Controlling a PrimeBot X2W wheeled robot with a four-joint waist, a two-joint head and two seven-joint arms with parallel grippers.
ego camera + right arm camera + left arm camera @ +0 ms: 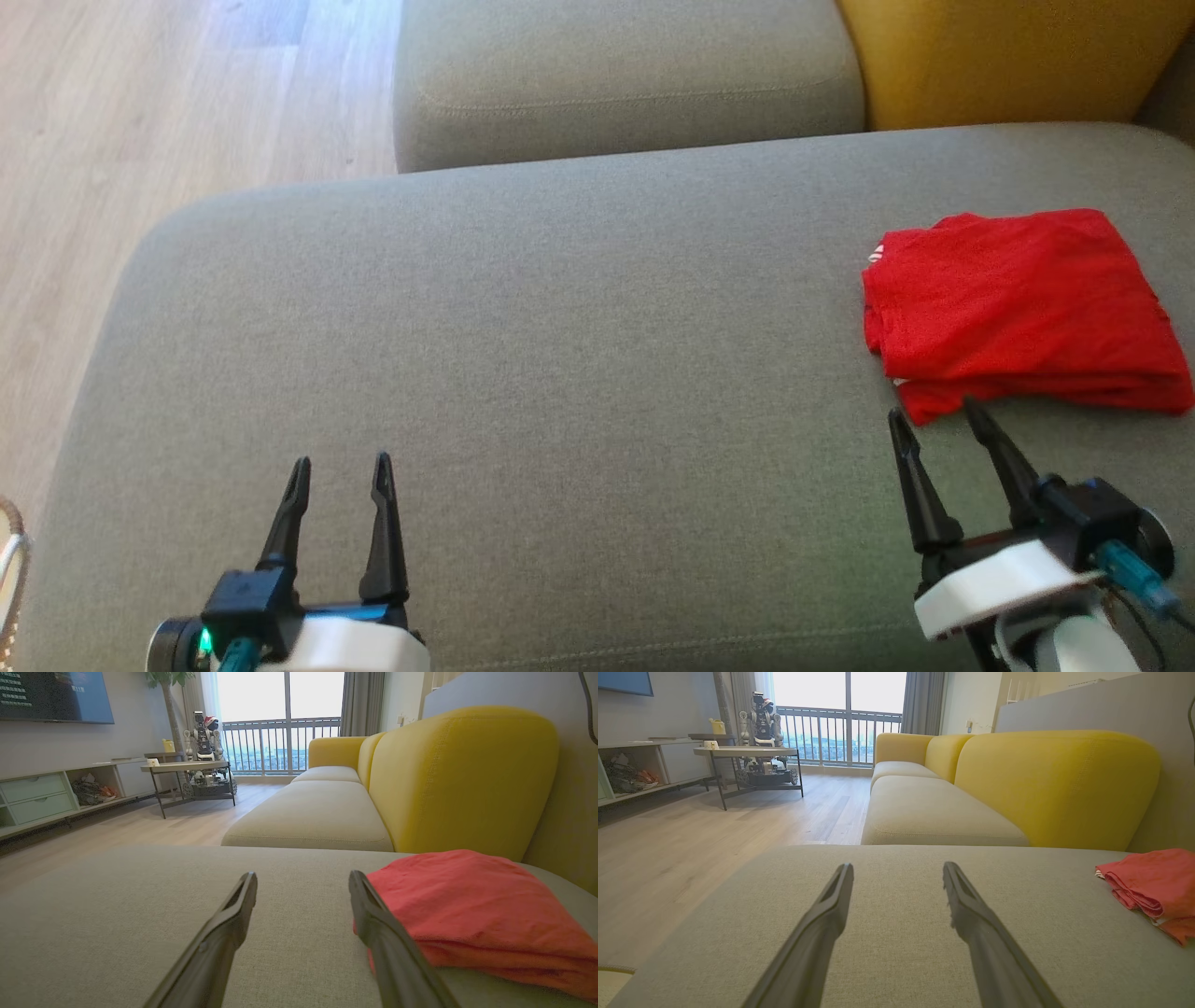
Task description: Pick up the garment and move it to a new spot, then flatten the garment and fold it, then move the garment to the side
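Observation:
The garment [1018, 308] is a red cloth folded into a compact rectangle, lying at the right side of the grey sofa cushion [523, 373]. My right gripper [938, 415] is open just in front of the garment's near edge, its right finger close to the cloth, nothing between the fingers. In the right wrist view the garment [472, 910] lies beside and beyond the right finger of that gripper [302, 884]. My left gripper [341, 467] is open over bare cushion at the lower left, far from the garment. The left wrist view has the garment [1153, 886] at the right edge, with the open left gripper [897, 872].
A second grey seat cushion [625, 75] and a yellow backrest [1008, 56] lie beyond. Wooden floor [140, 112] runs along the left of the sofa. Across the room stand a low table with another robot [761, 732] and a TV cabinet [51, 798].

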